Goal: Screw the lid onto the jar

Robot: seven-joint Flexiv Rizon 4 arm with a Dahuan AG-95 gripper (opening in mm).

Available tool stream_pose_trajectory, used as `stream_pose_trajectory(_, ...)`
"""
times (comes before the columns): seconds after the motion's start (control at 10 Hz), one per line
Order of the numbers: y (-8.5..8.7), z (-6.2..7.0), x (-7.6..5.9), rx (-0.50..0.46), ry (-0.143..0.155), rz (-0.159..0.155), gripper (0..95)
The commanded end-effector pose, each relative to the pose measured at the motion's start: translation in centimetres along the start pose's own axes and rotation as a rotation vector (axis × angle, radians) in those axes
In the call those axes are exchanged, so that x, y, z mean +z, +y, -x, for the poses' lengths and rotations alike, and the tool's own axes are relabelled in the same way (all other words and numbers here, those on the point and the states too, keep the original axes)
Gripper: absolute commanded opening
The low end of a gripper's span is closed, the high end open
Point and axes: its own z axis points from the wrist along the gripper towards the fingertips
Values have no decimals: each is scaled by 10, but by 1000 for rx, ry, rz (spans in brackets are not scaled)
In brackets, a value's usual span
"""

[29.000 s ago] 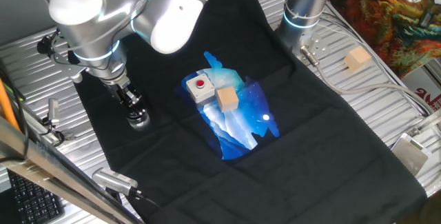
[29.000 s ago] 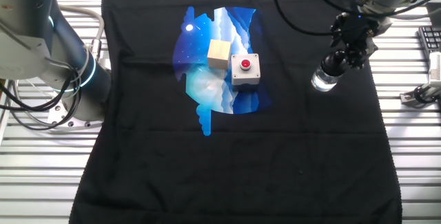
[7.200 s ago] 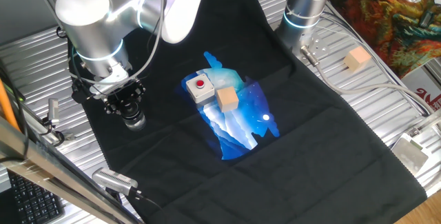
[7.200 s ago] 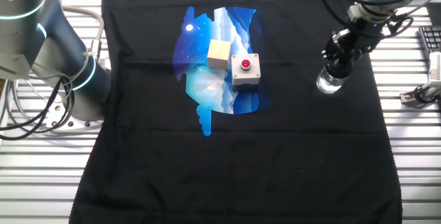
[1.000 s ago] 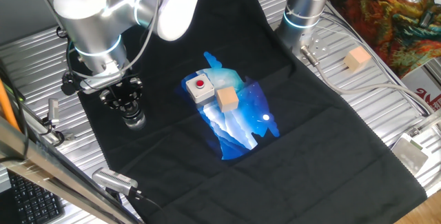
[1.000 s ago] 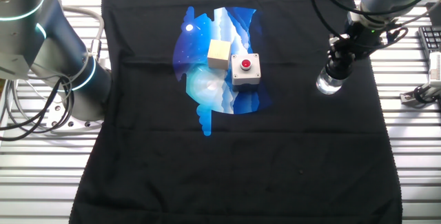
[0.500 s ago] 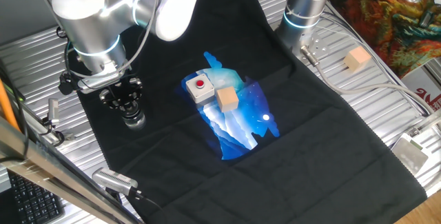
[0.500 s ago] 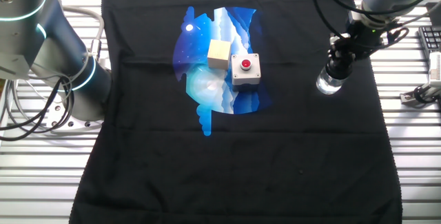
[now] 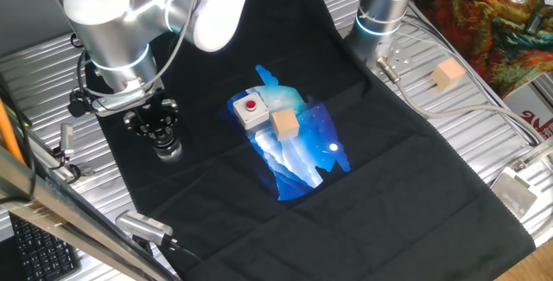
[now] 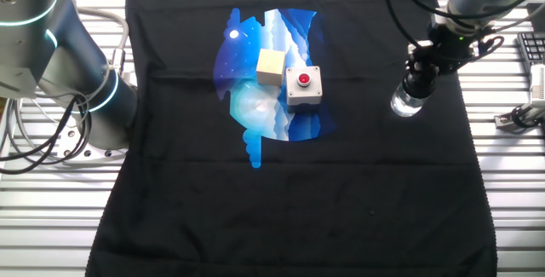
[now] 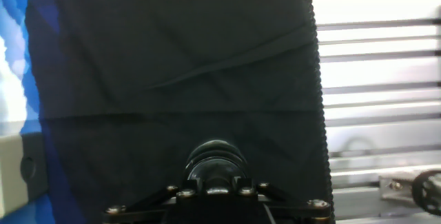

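The jar is a small clear glass cylinder standing upright on the black cloth at the left; it also shows in the other fixed view at the right. The black lid sits on top of the jar, with only its round top showing in the hand view. My gripper points straight down over the jar and is shut on the lid; it also shows in the other fixed view and at the bottom of the hand view. The lid's white piece is hidden.
A grey box with a red button and a tan wooden cube sit on the blue print mid-cloth. A second cube lies on the metal slats at the far right. Another arm's base stands at the back. The cloth's edge runs close by.
My hand has turned a good way about the jar's axis while holding the lid. The jar stays in the same spot.
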Motion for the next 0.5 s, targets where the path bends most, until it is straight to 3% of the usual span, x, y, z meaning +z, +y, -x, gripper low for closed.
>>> stream_pose_trajectory(0.1, 1, -1, -1, 42, -2, 6, 0)
stream_pose_trajectory(0.5, 1, -1, -1, 107, -10, 4, 0)
